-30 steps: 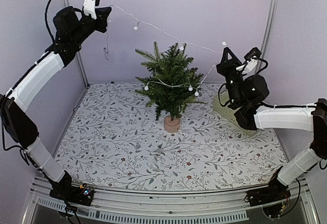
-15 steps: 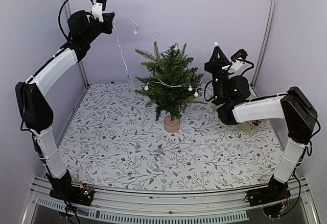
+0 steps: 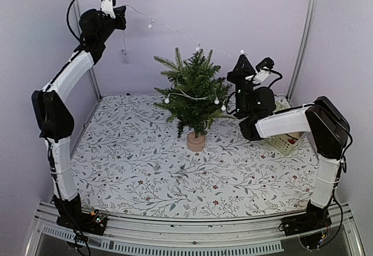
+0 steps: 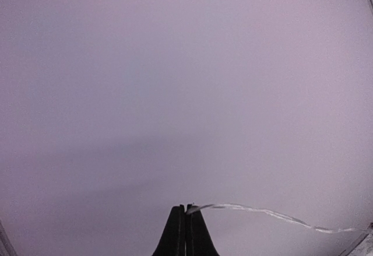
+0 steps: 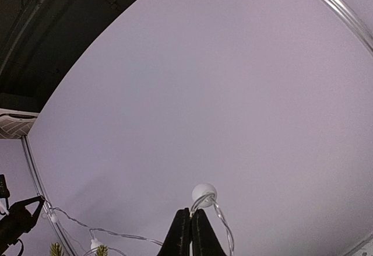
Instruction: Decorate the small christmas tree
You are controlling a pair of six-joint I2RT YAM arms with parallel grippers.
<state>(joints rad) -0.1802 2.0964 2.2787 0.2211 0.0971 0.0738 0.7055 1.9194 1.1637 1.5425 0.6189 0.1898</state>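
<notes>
Small christmas tree point(image 3: 195, 93) stood upright on the table point(image 3: 145, 168), near the middle and toward the back, on its round tan base point(image 3: 196, 141). The long axis was vertical, with the tip pointing straight up and branches spreading out on all sides.

A light string point(image 3: 217, 100) lay across the tree's front at about mid-height, with white bulbs at the left and right edges of the foliage. A free span of it passed over the treetop. That span rose leftward to the left gripper point(image 3: 121, 14), held high by the back-left post. It also ran right to the right gripper point(image 3: 242, 58), which was raised close to the tree's right side at about tip height.

In the left wrist view, the fingers point(image 4: 178, 232) were pressed together, with thin wire pinched at their tips and trailing right. In the right wrist view, the fingers point(image 5: 182, 232) were closed on the wire, and one bulb point(image 5: 204, 193) sat just above the tips.

A pale basket point(image 3: 284, 143) lay behind the right arm, partly hidden.
</notes>
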